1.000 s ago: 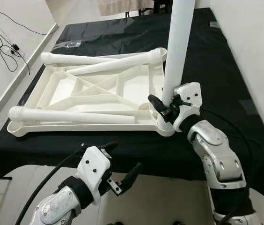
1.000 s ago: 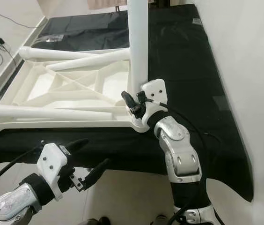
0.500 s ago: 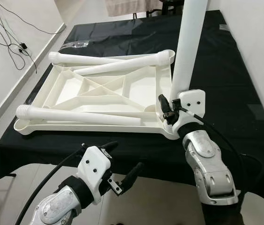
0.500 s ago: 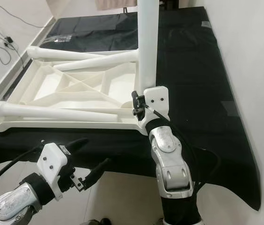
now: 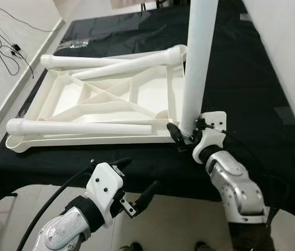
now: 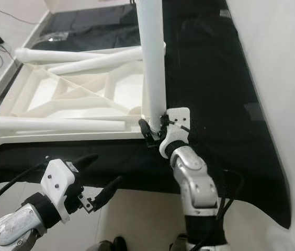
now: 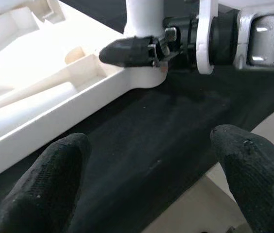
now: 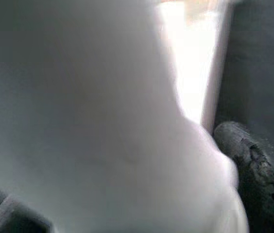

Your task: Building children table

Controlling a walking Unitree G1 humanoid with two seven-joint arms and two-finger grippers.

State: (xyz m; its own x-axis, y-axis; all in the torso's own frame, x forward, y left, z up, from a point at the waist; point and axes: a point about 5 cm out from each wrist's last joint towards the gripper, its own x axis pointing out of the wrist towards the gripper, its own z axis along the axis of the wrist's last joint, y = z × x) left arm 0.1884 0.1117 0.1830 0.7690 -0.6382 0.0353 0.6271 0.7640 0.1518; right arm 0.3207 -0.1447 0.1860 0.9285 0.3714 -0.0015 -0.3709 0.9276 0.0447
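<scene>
The robot's right hand (image 5: 185, 134) clamps the base of a white table leg (image 5: 199, 57), its two black fingers closed around the tube where it meets the near right corner socket of the upturned white tabletop (image 5: 103, 102). The leg stands nearly upright, tipped a little off vertical, and runs up out of the head views. The right forearm rises from below the front edge of the surface (image 5: 241, 78), its wrist bent so that the hand reaches the leg from the side nearest the robot.

The step in hand looks to be seating this leg in its corner. The next move probably calls for keeping the leg straight over the socket while pressing or twisting it home, without dragging the light tabletop across the black cloth.

Three more legs (image 5: 82, 127) lie loose across the tabletop's ribbed underside, one along its near rim and two crossing at its far rim.

The left hand (image 5: 139, 183) hangs low in front of the tabletop's near rim, short of the surface's edge, with its fingers spread wide and holding nothing.

Black cables (image 5: 3, 44) hang down the wall beyond the tabletop's left end.
</scene>
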